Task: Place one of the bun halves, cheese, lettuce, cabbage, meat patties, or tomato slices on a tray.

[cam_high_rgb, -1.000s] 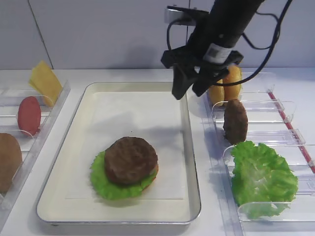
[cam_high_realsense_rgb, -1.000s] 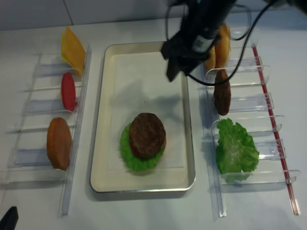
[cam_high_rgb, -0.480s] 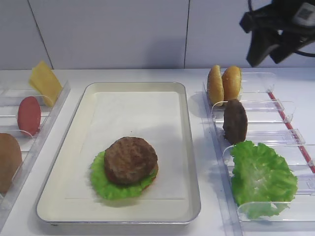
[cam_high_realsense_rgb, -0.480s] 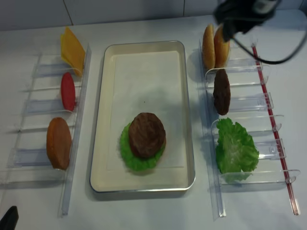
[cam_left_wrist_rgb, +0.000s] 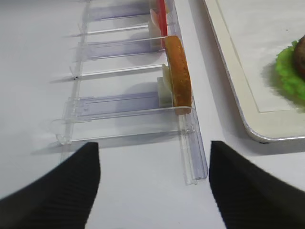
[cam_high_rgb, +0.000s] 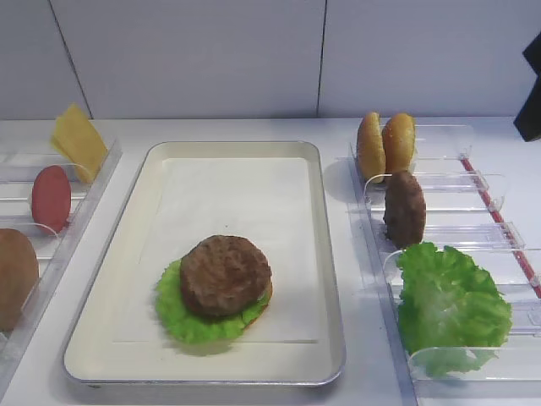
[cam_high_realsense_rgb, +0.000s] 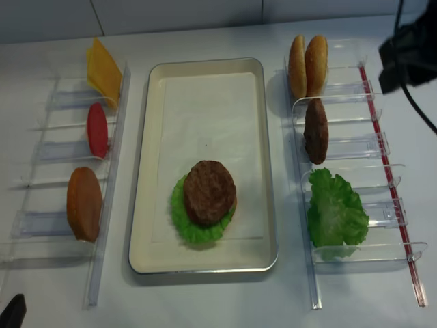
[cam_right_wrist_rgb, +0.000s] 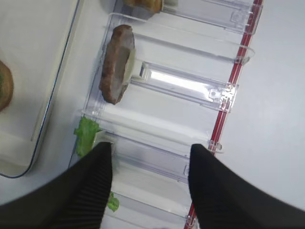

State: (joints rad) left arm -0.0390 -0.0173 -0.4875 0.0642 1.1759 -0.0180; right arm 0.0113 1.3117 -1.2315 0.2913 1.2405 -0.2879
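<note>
On the paper-lined silver tray (cam_high_rgb: 331,254) one meat patty (cam_high_rgb: 224,275) lies on a lettuce leaf (cam_high_rgb: 173,320) near the front. The other patty (cam_high_rgb: 404,209) stands on edge in the right rack, behind more lettuce (cam_high_rgb: 448,304) and in front of two bun halves (cam_high_rgb: 385,144). My right gripper (cam_right_wrist_rgb: 151,149) hangs open and empty above that rack, with the standing patty (cam_right_wrist_rgb: 116,64) ahead of it on the left. The right arm (cam_high_realsense_rgb: 410,53) shows only at the right edge. My left gripper (cam_left_wrist_rgb: 153,145) is open over bare table near a bun half (cam_left_wrist_rgb: 178,71).
The left clear rack (cam_high_realsense_rgb: 68,150) holds cheese (cam_high_rgb: 78,139), a tomato slice (cam_high_rgb: 50,197) and a bun half (cam_high_realsense_rgb: 84,203). The right rack has a red strip (cam_high_realsense_rgb: 382,157) along its outer side. A white wall stands behind the table.
The right arm has swung from above the tray's far right corner out to the right edge of the view. The patty stays on the lettuce on the tray.
</note>
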